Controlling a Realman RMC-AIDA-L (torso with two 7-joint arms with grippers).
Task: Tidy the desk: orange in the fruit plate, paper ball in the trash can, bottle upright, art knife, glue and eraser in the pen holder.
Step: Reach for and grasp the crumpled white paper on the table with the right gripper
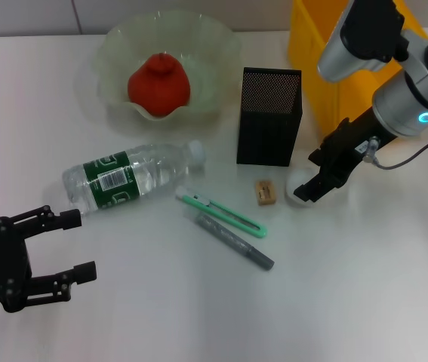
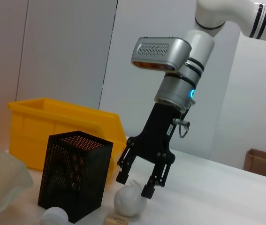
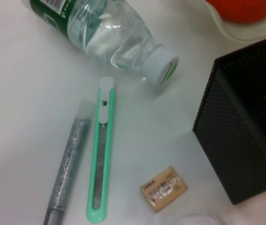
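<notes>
Fingers apart, the left gripper (image 1: 66,247) hovers at the desk's (image 1: 364,302) near left corner, its arm cut off. Mid-desk lie the bottle (image 1: 127,178) on its side, art knife (image 1: 220,213), glue (image 1: 234,241) and eraser (image 1: 265,191). Farther right, the right gripper (image 2: 133,183) angles down, fingers spread around the half-hidden paper ball (image 2: 127,201) beside the pen holder (image 1: 269,116).

Pretty bright, even overhead light, with soft short shadows on the white desk (image 1: 364,302). Glare sits on the bottle (image 1: 134,177); the right wrist view's edges go soft.
</notes>
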